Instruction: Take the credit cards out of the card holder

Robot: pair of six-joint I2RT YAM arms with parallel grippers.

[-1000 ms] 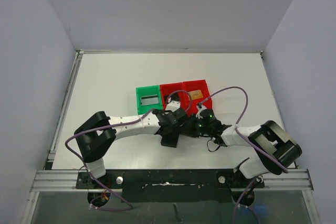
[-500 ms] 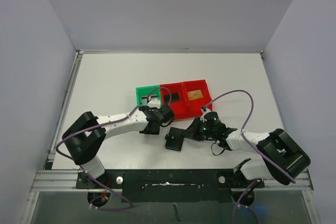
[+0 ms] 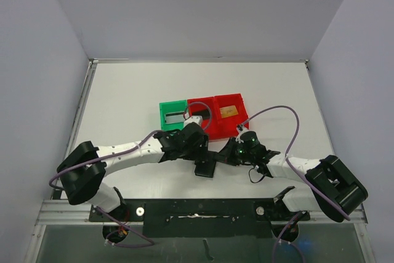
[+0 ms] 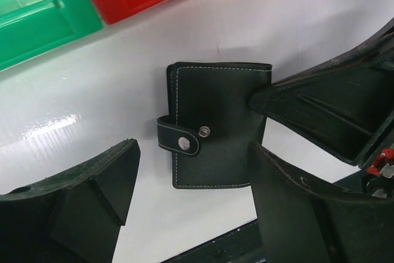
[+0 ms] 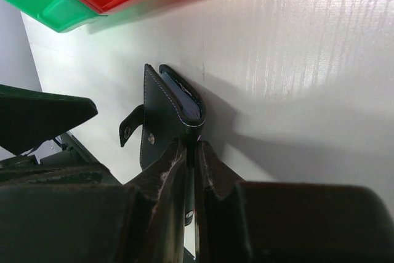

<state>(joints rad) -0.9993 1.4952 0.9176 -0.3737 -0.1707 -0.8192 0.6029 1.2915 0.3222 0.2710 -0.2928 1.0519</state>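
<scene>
The card holder [image 4: 215,121] is a black folded wallet with white stitching, and its closure tab [image 4: 180,143] is unsnapped. My right gripper [image 5: 192,147] is shut on its edge, and a blue-grey pocket [image 5: 184,100] shows between the covers. In the top view the card holder [image 3: 205,167] lies just in front of the bins, between both grippers. My left gripper [image 4: 194,158] hovers open over it, one finger on each side, not touching. A greyish credit card [image 3: 175,116] lies in the green bin [image 3: 165,126]. A tan-gold card [image 3: 229,111] lies in the right red bin [image 3: 239,104].
A second red bin [image 3: 212,126] sits between the green bin and the other red one, partly covered by my left wrist and its cable. The right gripper's body [image 4: 332,109] crowds the card holder's right side. The table's dark front rail [image 3: 197,210] runs a short way in front of the card holder.
My left gripper has swung from beside the green bin back over the card holder and opened partway. The right gripper has kept its grip and barely moved.
</scene>
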